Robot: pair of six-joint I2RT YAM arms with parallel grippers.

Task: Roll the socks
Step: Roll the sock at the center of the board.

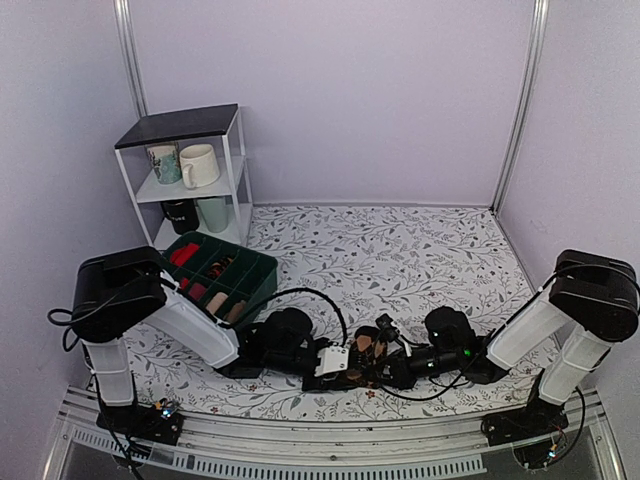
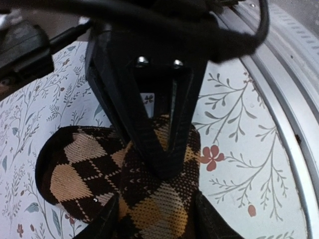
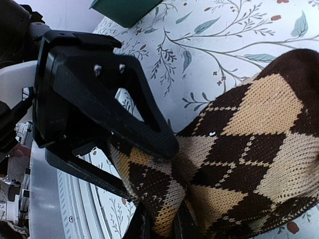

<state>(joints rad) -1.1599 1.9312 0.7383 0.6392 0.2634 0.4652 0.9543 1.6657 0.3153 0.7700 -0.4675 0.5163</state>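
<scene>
The socks, dark brown with tan argyle diamonds, lie bunched on the floral table cover near the front edge, between the two arms. In the left wrist view the socks fill the gap of my left gripper, which is closing on them, both fingers touching the knit. A finger of the right gripper presses onto the same bundle from above. In the right wrist view my right gripper is shut on a narrow fold of the socks, with the left gripper's finger resting against that fold. From above, my left gripper and right gripper meet tip to tip.
A green divided box holding red and beige rolled socks stands at the left, just behind my left arm. A white shelf with mugs is at the back left. A metal rail runs along the near edge, close to both grippers.
</scene>
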